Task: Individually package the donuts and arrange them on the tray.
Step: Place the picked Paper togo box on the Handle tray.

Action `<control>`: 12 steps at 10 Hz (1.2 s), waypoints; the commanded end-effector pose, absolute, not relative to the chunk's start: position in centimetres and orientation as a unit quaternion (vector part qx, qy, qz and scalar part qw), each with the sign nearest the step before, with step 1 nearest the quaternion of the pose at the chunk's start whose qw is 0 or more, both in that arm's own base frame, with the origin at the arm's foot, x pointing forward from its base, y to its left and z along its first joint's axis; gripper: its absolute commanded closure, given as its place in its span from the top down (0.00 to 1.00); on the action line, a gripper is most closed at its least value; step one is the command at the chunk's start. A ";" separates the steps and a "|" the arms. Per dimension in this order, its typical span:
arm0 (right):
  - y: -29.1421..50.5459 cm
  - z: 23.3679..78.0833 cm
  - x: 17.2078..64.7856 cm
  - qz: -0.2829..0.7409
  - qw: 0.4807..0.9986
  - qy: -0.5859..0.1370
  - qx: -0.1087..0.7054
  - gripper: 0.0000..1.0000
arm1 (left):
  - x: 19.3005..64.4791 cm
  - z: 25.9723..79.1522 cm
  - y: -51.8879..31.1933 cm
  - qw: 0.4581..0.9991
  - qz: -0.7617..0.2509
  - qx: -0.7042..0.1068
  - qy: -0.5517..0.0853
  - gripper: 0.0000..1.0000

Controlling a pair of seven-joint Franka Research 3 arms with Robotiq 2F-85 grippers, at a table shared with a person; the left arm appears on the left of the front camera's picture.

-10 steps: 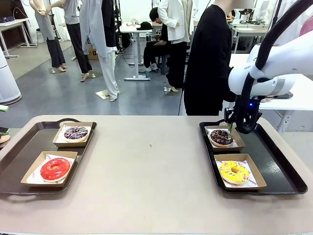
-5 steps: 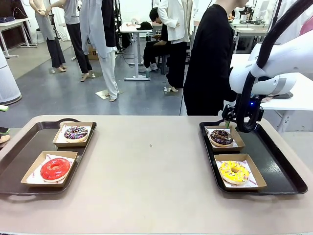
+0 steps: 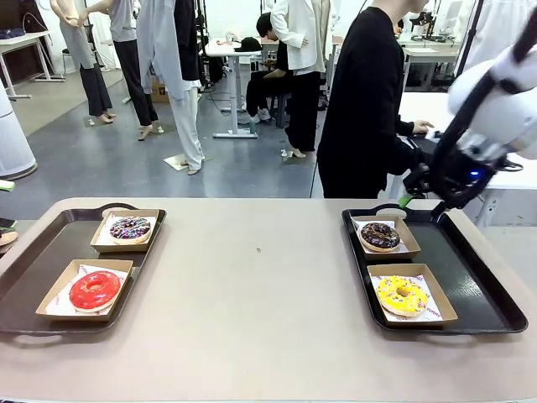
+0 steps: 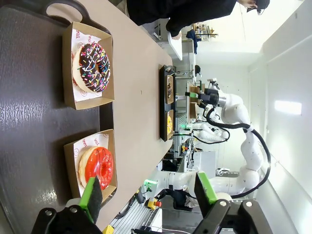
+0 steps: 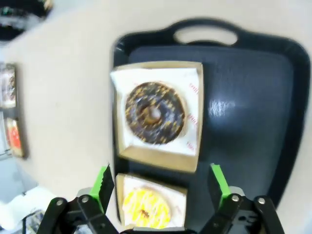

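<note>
Four boxed donuts (image 3: 380,235) are held on two trays (image 3: 475,285). Right tool (image 3: 419,207): spread wide, empty, above the far right tray. Left tool (image 4: 146,192): wide, empty.

The red donut (image 3: 95,289) is glossy, the yellow donut (image 3: 402,295) has sprinkles, the chocolate donut (image 3: 380,235) is dark, the trays (image 3: 470,281) are black, the tabletop (image 3: 252,294) beige.

A robotics lab — other worktables (image 3: 233,52), white robot arm (image 4: 243,122), concrete floor (image 3: 101,159).
</note>
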State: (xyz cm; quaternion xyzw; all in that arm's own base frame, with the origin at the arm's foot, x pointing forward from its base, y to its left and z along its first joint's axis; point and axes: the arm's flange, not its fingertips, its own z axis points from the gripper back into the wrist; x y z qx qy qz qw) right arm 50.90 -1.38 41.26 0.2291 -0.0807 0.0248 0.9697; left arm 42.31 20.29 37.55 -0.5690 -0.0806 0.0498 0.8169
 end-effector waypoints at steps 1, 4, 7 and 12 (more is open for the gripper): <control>-6.6 41.7 47.3 0.042 0.939 -0.066 0.336 1.00 | 42.2 37.9 20.3 0.815 0.054 -0.571 -0.078 1.00; -13.1 41.7 45.6 0.026 0.884 -0.059 0.463 1.00 | 42.2 37.9 20.3 0.815 0.054 -0.571 -0.078 1.00; -20.0 39.7 44.5 -0.036 0.829 -0.075 0.553 1.00 | 42.2 37.9 20.3 0.815 0.054 -0.571 -0.078 1.00; -25.4 36.7 44.4 -0.055 0.800 -0.051 0.596 1.00 | 42.2 37.9 20.3 0.815 0.054 -0.571 -0.078 1.00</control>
